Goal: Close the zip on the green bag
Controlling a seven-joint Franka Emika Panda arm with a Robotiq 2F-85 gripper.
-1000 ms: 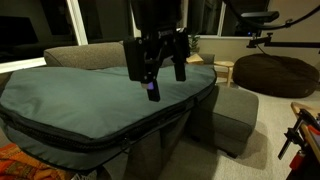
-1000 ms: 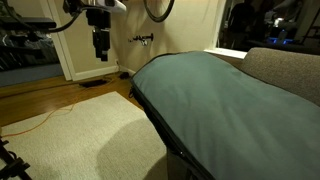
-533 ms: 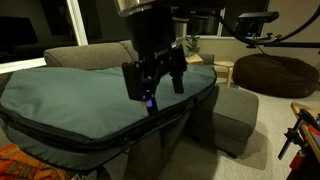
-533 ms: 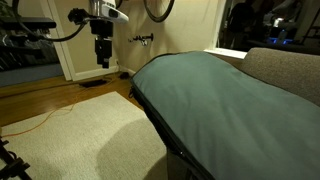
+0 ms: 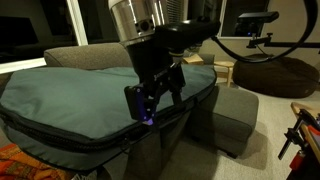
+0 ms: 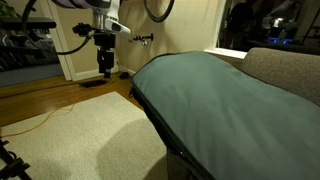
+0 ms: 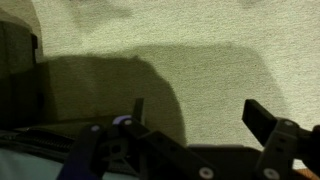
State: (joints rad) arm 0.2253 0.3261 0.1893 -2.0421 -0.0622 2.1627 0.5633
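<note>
Down beside your fingers [image 5: 134,100], the zip [image 5: 95,142] runs round the edge of the bag [image 5: 70,95], nothing gripped yet. Fingers are spread wide and empty, so I'd say the whole closing pull is left to do.

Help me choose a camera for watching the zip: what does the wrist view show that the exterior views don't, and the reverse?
Only the wrist view: a close look past the gripper, its fingers spread apart with nothing between them but shadowed floor.
Only the exterior views: the whole green bag lying on the grey sofa, the zip running along its edge, the arm and a brown beanbag.
Shared: the open, empty gripper, the pale rug and the bag's edge, though the wrist view catches only a sliver of it.
</note>
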